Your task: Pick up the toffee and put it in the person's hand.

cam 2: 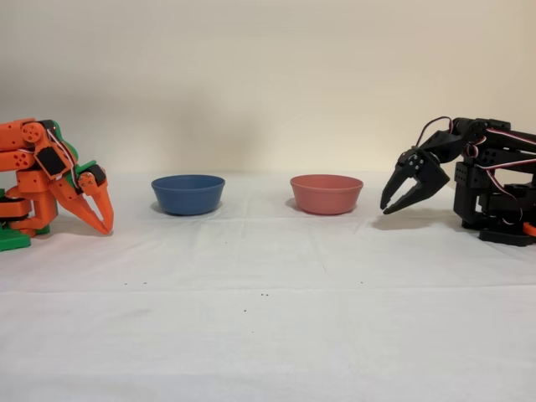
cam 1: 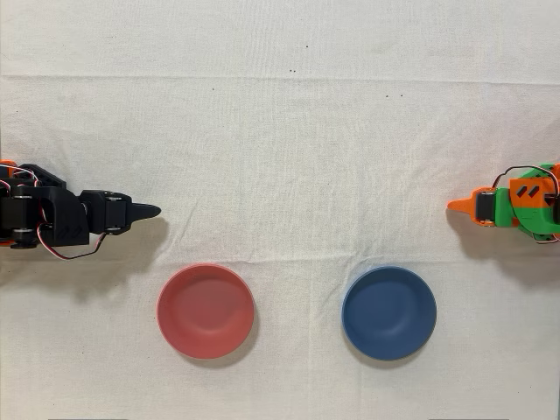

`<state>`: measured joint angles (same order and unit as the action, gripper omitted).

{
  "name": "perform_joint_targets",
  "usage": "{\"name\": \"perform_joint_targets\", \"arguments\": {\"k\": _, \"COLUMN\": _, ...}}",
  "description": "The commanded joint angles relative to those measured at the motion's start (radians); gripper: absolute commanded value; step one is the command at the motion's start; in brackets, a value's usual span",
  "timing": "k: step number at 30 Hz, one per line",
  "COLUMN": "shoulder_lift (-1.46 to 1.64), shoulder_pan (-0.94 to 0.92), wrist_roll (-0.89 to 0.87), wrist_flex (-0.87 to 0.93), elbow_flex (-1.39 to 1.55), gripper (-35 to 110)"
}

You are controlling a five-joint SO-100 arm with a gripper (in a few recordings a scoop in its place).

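The white cloth-covered tabletop (cam 2: 268, 335) lies bare in the foreground of the fixed view. Beyond it the red bowl (cam 2: 326, 193) sits just beside the black arm's claw (cam 2: 394, 201), whose jaws hang slightly spread, pinching nothing, tips pointing down. I can find no toffee or hand near the red bowl or the blue bowl (cam 2: 188, 193). Best judgement: wait folded until both appear, then approach from above.
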<state>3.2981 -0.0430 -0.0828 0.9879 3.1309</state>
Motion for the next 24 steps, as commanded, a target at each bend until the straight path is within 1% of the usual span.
{"name": "perform_joint_targets", "arguments": {"k": 1, "shoulder_lift": 0.071, "shoulder_pan": 0.005, "wrist_roll": -0.026, "wrist_flex": 0.008, "elbow_flex": 0.028, "gripper": 0}}
{"name": "perform_joint_targets", "arguments": {"k": 14, "shoulder_lift": 0.071, "shoulder_pan": 0.005, "wrist_roll": -0.018, "wrist_flex": -0.043, "elbow_flex": 0.083, "gripper": 0}}
{"name": "perform_joint_targets", "arguments": {"k": 24, "shoulder_lift": 0.071, "shoulder_pan": 0.006, "wrist_roll": -0.009, "wrist_flex": -0.034, "elbow_flex": 0.083, "gripper": 0}}
